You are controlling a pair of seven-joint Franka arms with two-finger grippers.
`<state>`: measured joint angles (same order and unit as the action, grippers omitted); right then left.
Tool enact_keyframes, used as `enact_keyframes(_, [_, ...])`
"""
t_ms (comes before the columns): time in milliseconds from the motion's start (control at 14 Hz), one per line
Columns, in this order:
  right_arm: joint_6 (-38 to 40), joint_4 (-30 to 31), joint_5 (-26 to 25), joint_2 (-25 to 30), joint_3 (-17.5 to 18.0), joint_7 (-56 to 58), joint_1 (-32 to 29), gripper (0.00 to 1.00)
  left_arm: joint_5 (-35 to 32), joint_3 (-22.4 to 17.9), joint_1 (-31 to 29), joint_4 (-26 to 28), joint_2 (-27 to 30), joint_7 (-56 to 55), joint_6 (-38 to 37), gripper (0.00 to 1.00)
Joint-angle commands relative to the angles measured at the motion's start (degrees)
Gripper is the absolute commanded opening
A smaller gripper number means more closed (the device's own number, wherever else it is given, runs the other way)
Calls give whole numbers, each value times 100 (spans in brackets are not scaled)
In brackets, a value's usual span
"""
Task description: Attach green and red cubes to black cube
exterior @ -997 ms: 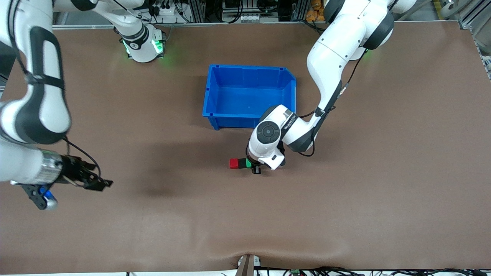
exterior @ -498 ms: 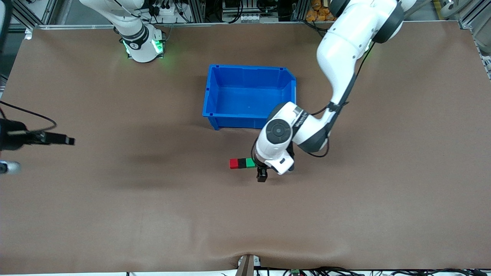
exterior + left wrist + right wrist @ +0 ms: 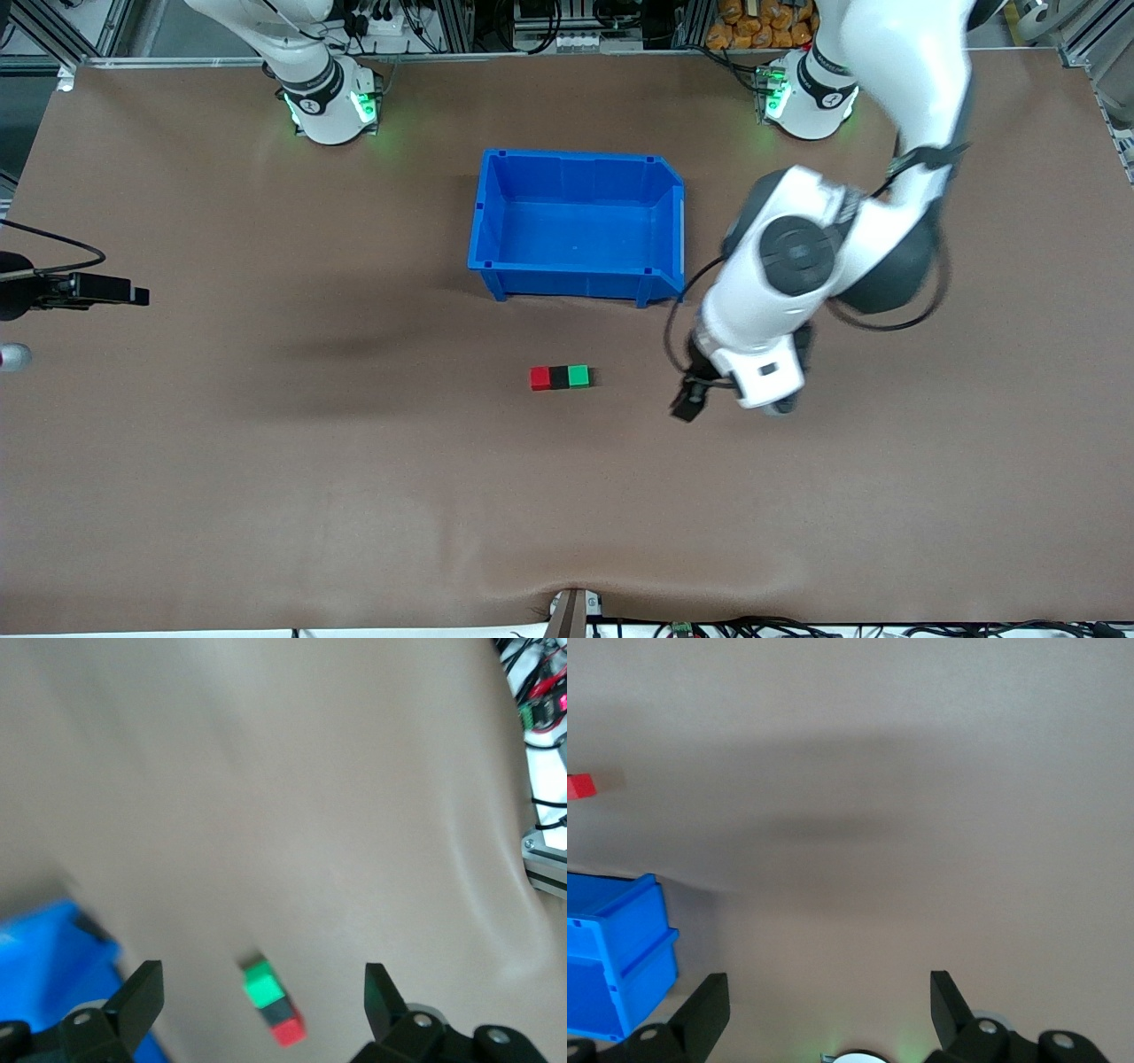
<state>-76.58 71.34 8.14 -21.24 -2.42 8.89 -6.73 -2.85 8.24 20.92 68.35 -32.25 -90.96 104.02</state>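
Observation:
The red cube [image 3: 539,378], black cube [image 3: 559,377] and green cube [image 3: 578,377] lie joined in one row on the table, black in the middle, nearer the front camera than the bin. No gripper touches them. My left gripper [image 3: 689,403] hangs open and empty above the table, beside the row toward the left arm's end. In the left wrist view the green cube [image 3: 263,984], black cube [image 3: 281,1013] and red cube [image 3: 291,1031] show below the open left gripper [image 3: 261,973]. My right gripper [image 3: 133,292] waits open at the right arm's end; the right wrist view shows the right gripper [image 3: 826,985] holding nothing.
A blue bin [image 3: 576,158] stands with nothing in it, farther from the front camera than the cube row. In the right wrist view a corner of the blue bin [image 3: 620,948] and the red cube [image 3: 580,786] show. Brown table surface surrounds the row.
The left gripper opened, let go of the green cube, rose and swung away toward the left arm's end. The right arm drew back toward its end of the table.

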Motion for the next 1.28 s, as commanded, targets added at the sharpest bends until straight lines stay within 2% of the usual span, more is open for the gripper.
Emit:
enact_keyframes(0, [-77,196,-373,172,40,-167,84,100,-145,20,-412,284,876,918,-723,100])
enact_keyframes(214, [-138,117,-295,164,84,-142,101,100,-268,-6,-633,336,1343,2561,-1681,100])
enact_keyframes(356, [-103,99,-418,172,49,-28,172,100,-269,55,-1045,354,1642,3562,-2051,100])
enact_keyframes(641, [46,55,-541,1138,31,52,110,100,-216,64,-1713,669,2274,5471,-2403,100])
enact_keyframes(854, [406,186,-690,1341,49,69,163,100,-94,64,-2292,1039,2776,6587,-2483,100])
enact_keyframes(997, [23,964,-979,1848,66,52,373,100,-40,64,-2566,1179,3031,7204,-2492,100])
enact_keyframes(1139, [-1125,2447,-1007,2822,58,52,401,100,90,64,-2681,1311,3154,7399,-2483,100])
enact_keyframes(1210, [-1427,2811,-998,3036,49,25,383,100,100,47,-2699,1408,3259,7435,-2422,100])
